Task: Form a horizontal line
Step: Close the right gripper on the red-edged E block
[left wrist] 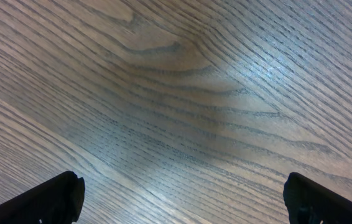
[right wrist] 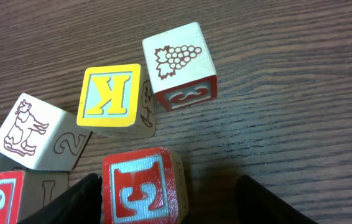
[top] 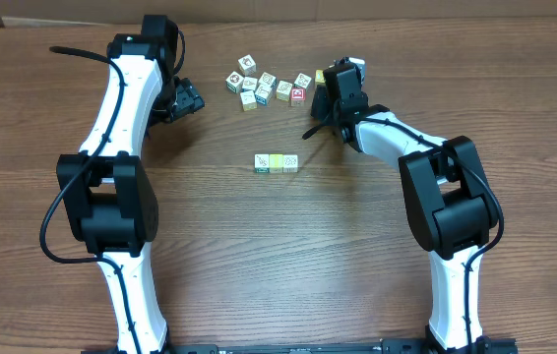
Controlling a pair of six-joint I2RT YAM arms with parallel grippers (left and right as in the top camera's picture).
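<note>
Now, step in hand looks like picking red block (right wrist: 142, 186) from loose cluster (top: 269, 84). Right fingers (right wrist: 269, 205) apart, straddling it, not clamped. Advice: centre first, keep off yellow K block (right wrist: 109, 99) nearby, close squarely. Horizontal line (top: 277, 162) lies mid-worktop (top: 357, 256), apart from cluster. Right arm reaches forward, wrist pitched down. Left fingers (left wrist: 45, 202) wide apart over bare wood.

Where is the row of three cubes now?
In the overhead view, the row of three cubes lies near the middle of the table, below the loose cluster and apart from it.
</note>
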